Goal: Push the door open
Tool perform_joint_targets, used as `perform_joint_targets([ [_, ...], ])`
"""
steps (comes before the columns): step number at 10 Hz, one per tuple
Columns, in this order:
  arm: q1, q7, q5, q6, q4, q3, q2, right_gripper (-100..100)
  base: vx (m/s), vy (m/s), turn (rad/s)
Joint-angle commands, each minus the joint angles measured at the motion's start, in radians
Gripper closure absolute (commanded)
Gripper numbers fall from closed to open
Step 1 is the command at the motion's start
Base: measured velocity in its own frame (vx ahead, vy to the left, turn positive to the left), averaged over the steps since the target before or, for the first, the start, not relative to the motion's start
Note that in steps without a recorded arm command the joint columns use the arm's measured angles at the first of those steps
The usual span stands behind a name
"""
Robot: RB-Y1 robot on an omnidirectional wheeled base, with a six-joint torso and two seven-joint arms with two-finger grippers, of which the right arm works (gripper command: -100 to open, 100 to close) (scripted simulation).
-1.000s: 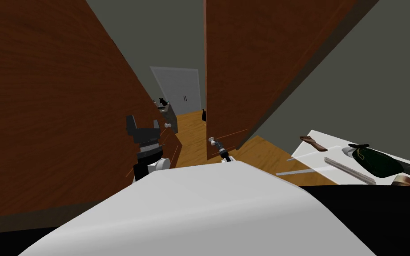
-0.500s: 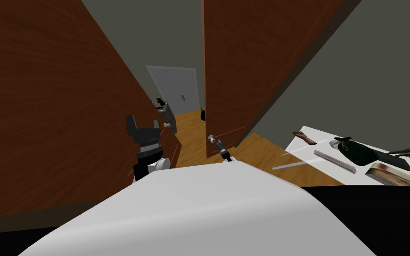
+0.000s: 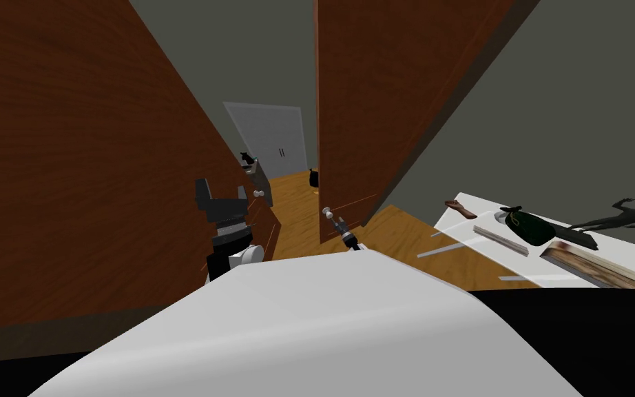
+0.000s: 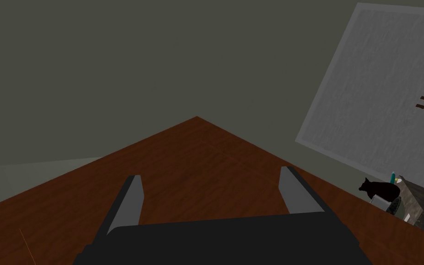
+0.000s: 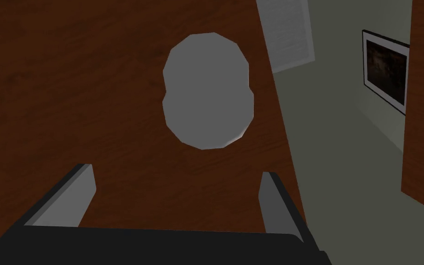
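Dead ahead and a touch to the right, the brown door (image 3: 378, 103) stands ajar. Its free edge borders a gap onto a wooden floor (image 3: 295, 207) and a far grey door (image 3: 268, 138). Low by that edge sits the pale knob (image 5: 206, 89), and the right gripper (image 5: 176, 174) is lined up on it, close, with the knob just beyond the tips and between them. Its 2 fingers are spread wide with nothing held. That's sensible, I'd say, since a push needs contact on the panel, not a grasp. Whether the tips touch the wood, I can't tell.

Across the gap, the left gripper (image 4: 212, 174) sits close beside the other brown leaf (image 3: 68, 172), fingers likewise apart and empty, pointing up along the panel. That reads to me as a brace or a 2nd pushing point. That leaf has its own small knob (image 3: 259, 195).

Off to the right, well apart, a white table (image 3: 495, 255) carries clutter and plays no part. The gap looks narrow for the body, so more swing is needed.
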Motion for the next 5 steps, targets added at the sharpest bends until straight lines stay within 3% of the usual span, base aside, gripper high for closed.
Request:
perform_joint_targets([
  [1, 0.009, 0.050, 0.017, 0.001, -0.007, 0.001, -0.010, -100, -0.066, 0.029, -0.084],
  [5, 0.022, 0.143, 0.040, 0.001, -0.018, 0.003, -0.023, -100, -0.059, 0.032, -0.051],
])
